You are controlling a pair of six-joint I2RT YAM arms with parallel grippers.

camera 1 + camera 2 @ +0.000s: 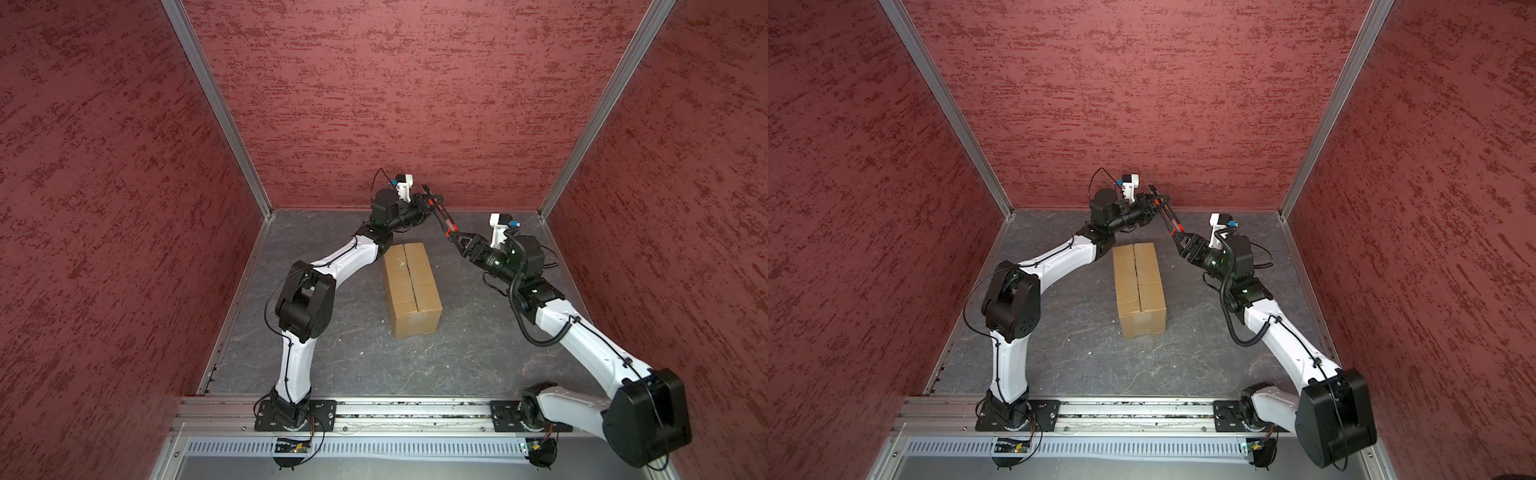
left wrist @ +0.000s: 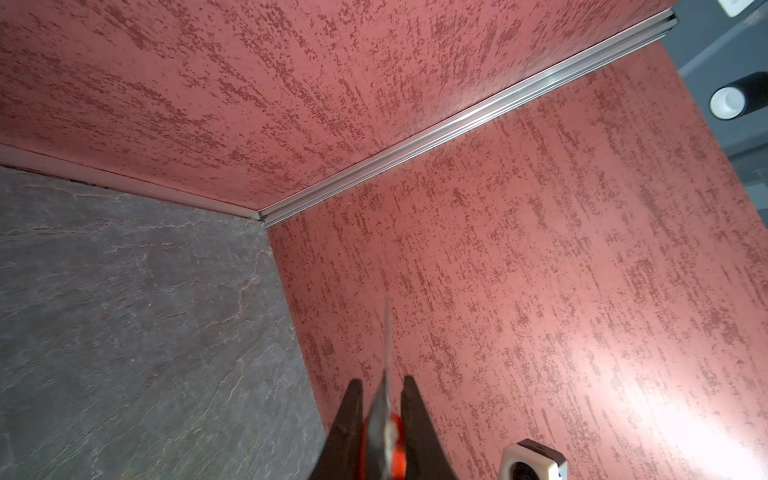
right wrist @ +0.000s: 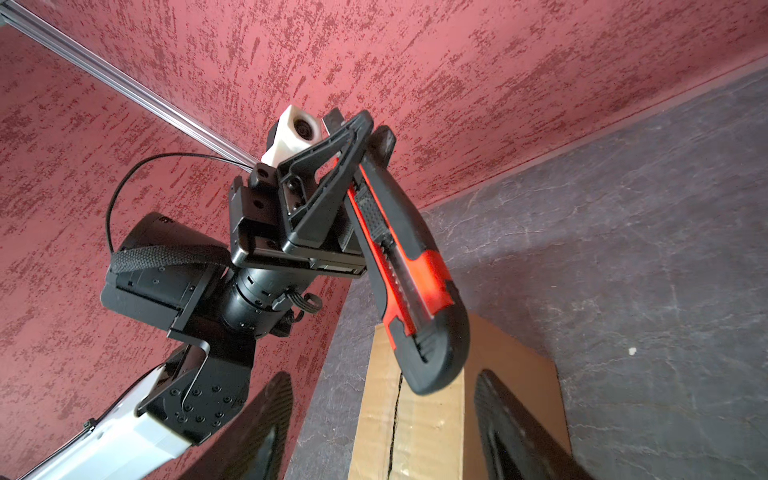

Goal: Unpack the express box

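Note:
The express box (image 1: 411,286) (image 1: 1139,286) lies lengthwise mid-floor, a plain brown carton with its top flaps down and a dark centre seam; it also shows in the right wrist view (image 3: 415,428). Above the box's far end, my left gripper (image 1: 430,200) (image 1: 1153,199) (image 2: 382,380) is shut on a red-and-black utility knife (image 1: 443,219) (image 1: 1169,219) (image 3: 409,274). Its thin blade (image 2: 387,332) points toward the back wall. My right gripper (image 1: 458,237) (image 1: 1182,239) (image 3: 382,374) stands open just at the knife's black tail end, whose tip sits between the fingers without touching them.
Red textured walls close in the left, back and right, with aluminium posts (image 1: 216,108) at the back corners. The floor (image 1: 357,357) is grey slate. Both arm bases sit on a metal rail (image 1: 407,411) along the front edge.

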